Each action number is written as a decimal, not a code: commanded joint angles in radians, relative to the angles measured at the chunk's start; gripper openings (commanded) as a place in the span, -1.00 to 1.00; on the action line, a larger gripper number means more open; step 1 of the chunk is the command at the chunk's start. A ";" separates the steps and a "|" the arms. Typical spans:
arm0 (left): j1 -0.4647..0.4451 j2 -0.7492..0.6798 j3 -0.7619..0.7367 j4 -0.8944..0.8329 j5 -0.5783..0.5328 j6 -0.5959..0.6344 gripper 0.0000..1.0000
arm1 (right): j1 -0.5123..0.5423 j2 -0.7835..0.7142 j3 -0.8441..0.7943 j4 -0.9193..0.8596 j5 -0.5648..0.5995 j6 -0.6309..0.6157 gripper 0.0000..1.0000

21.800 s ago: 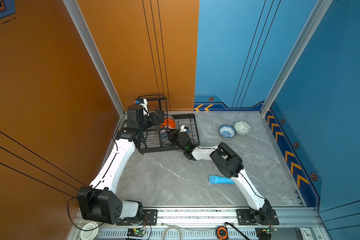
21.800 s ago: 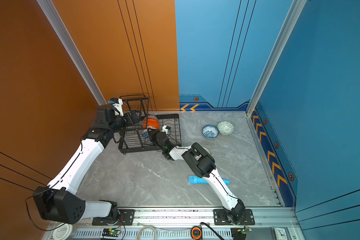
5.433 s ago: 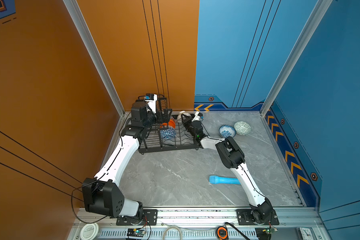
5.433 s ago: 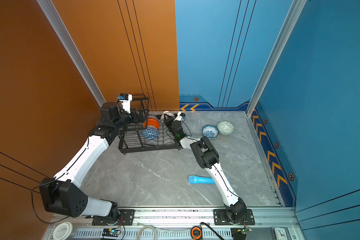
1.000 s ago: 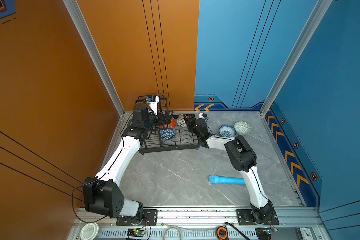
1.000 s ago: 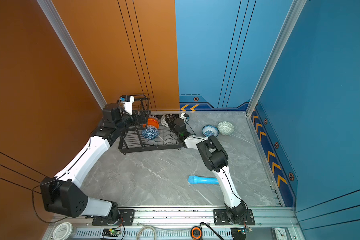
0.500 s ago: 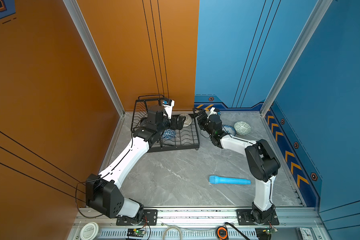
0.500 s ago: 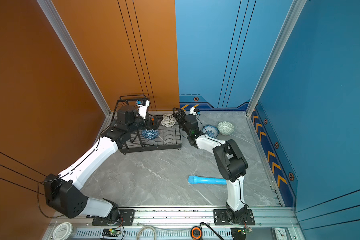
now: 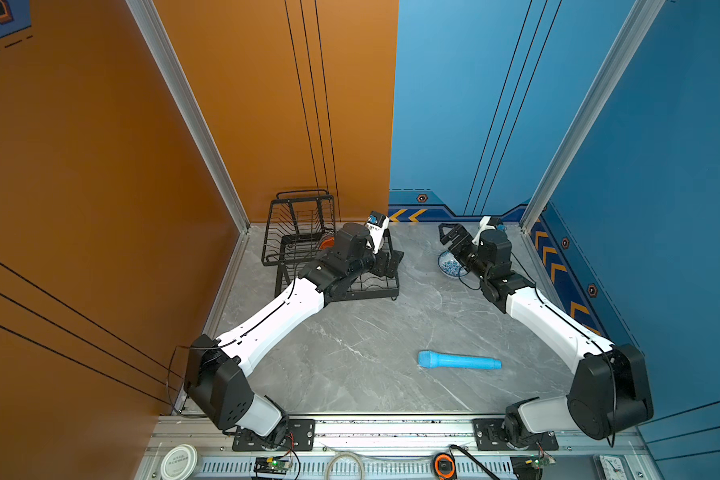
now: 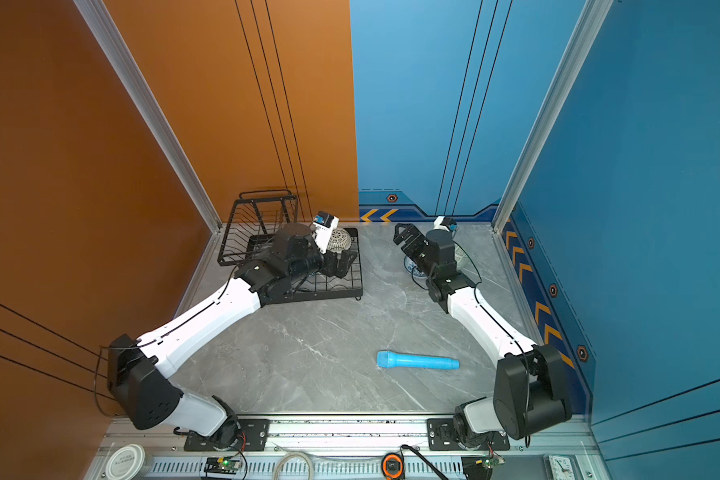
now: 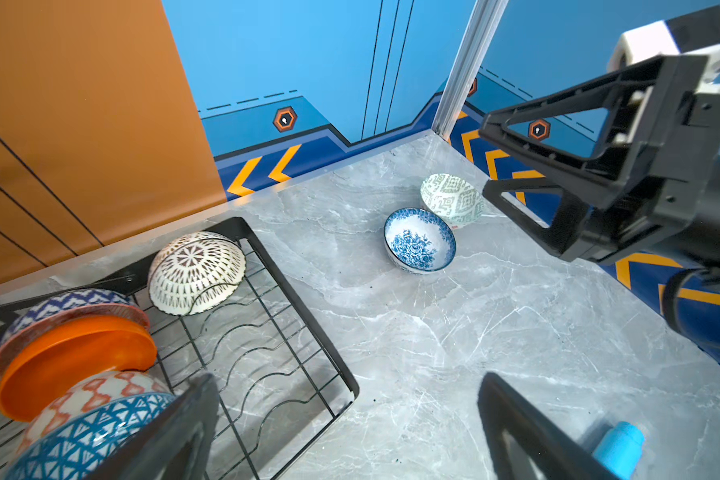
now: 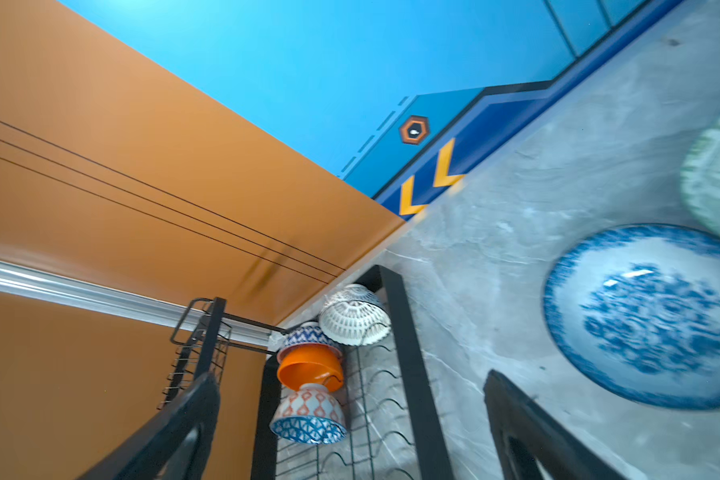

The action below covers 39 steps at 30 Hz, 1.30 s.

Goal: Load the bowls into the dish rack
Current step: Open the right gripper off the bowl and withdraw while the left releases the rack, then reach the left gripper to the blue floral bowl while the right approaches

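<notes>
We see the rack (image 9: pixel 371 293) in the far left corner of the table (image 9: pixel 350 340), against the orange wall. On its tray four bowls stand on edge in a row, packed close together: a zigzag bowl (image 11: pixel 67 303), the orange bowl (image 11: pixel 71 361), the diamond bowl (image 11: pixel 100 392) and the triangle bowl (image 11: pixel 92 434). The dotted bowl (image 11: pixel 196 272) leans tilted in the tray's far right corner, just beside the zigzag bowl, with its underside toward the left wrist camera.

Two bowls are not in the rack. The floral bowl (image 11: pixel 418 241) sits mouth up on the table to the right of the rack and apart from it. The green bowl (image 11: pixel 452 199) sits just beside it, toward the far right corner. We cannot tell whether these two touch.

The left gripper (image 9: pixel 391 262) hangs high over the right edge of the tray. Its jaws are wide and hold nothing. The right gripper (image 9: pixel 444 235) hovers clear of the table near the floral bowl, pointing toward the rack. Its jaws are also spread wide and empty. The right wrist view is blurred, but both of its fingers (image 12: pixel 175 428) show far apart with nothing between them.

A cylinder (image 9: pixel 458 360) lies on its side toward the front of the table, well apart from the rack and the bowls.
</notes>
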 commanded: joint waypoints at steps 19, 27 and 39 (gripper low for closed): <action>-0.160 0.633 0.538 -0.015 -0.045 -0.255 0.98 | -0.260 -0.333 -0.175 -0.212 -0.118 -0.068 1.00; -0.155 0.890 0.819 -0.055 -0.072 -0.361 0.83 | -0.316 -0.342 -0.209 -0.177 -0.167 -0.051 0.99; -0.140 1.121 1.092 -0.107 -0.103 -0.419 0.57 | -0.377 -0.341 -0.255 -0.116 -0.230 -0.038 0.99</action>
